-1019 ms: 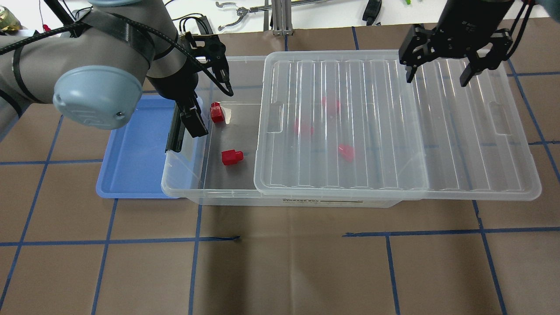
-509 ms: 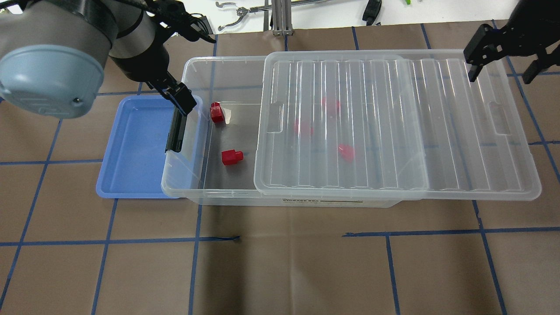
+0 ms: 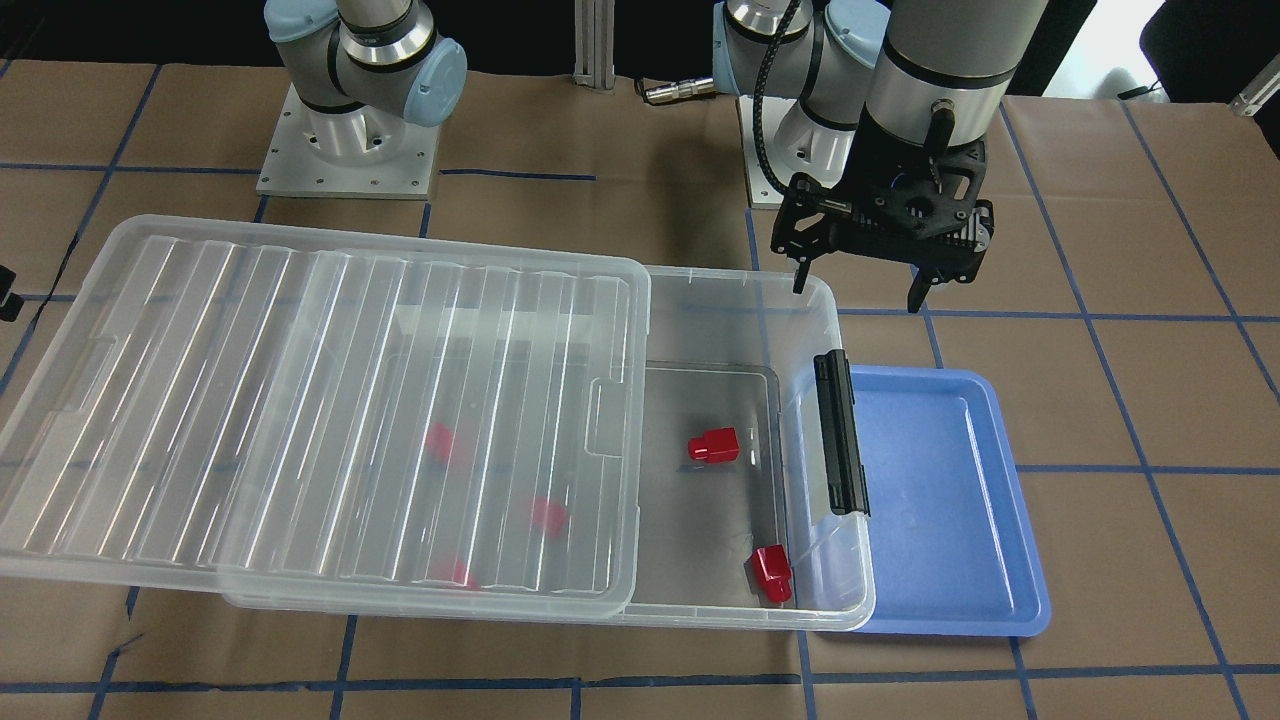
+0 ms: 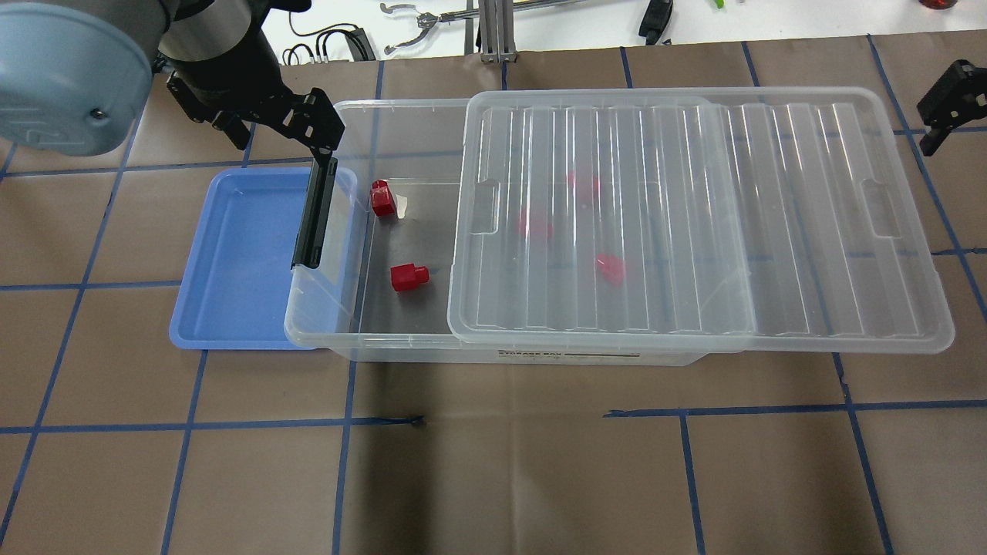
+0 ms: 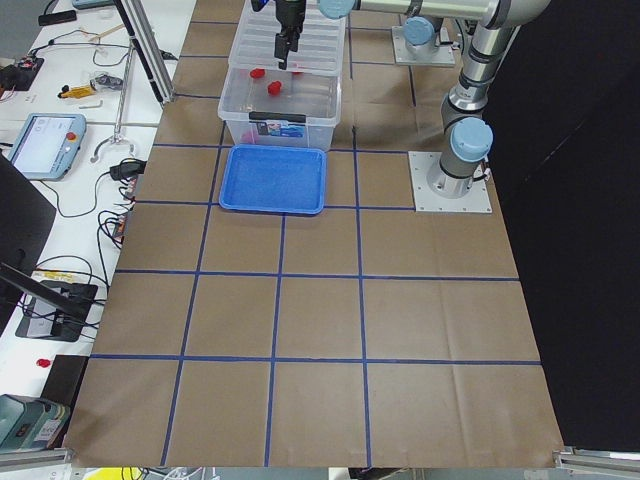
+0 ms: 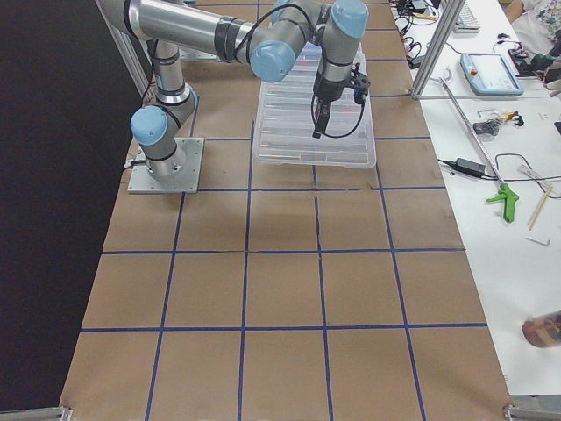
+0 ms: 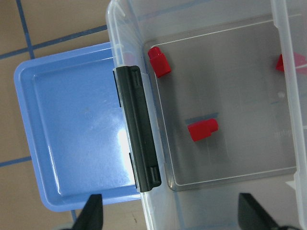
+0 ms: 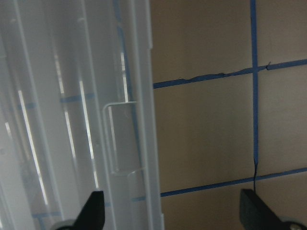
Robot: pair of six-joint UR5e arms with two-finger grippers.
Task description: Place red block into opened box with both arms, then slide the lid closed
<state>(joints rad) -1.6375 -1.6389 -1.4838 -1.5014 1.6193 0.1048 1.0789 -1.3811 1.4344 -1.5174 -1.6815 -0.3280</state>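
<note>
Two red blocks [image 4: 382,198] [image 4: 408,277] lie on the floor of the box [image 4: 324,312] in its uncovered left end. They show again as red blocks [image 3: 713,445] [image 3: 770,574] in the front view. Three more show blurred through the lid [image 4: 694,223], which covers the box's right part and overhangs past it. My left gripper [image 3: 857,292] [image 7: 172,215] hangs open and empty, high over the box's black clip [image 7: 139,143]. My right gripper [image 8: 172,211] is open and empty, beyond the lid's right edge, by its tab [image 8: 122,139].
A blue tray [image 4: 239,254] lies against the box's clip end, partly under its rim. Brown paper with blue tape lines covers the table. Cables and hand tools lie on the white surface past the far edge [image 4: 432,23].
My left gripper has lifted out of the box's open end and drawn back over the clip corner. My right gripper has moved right, off the lid. Blocks, lid and box are unmoved.
</note>
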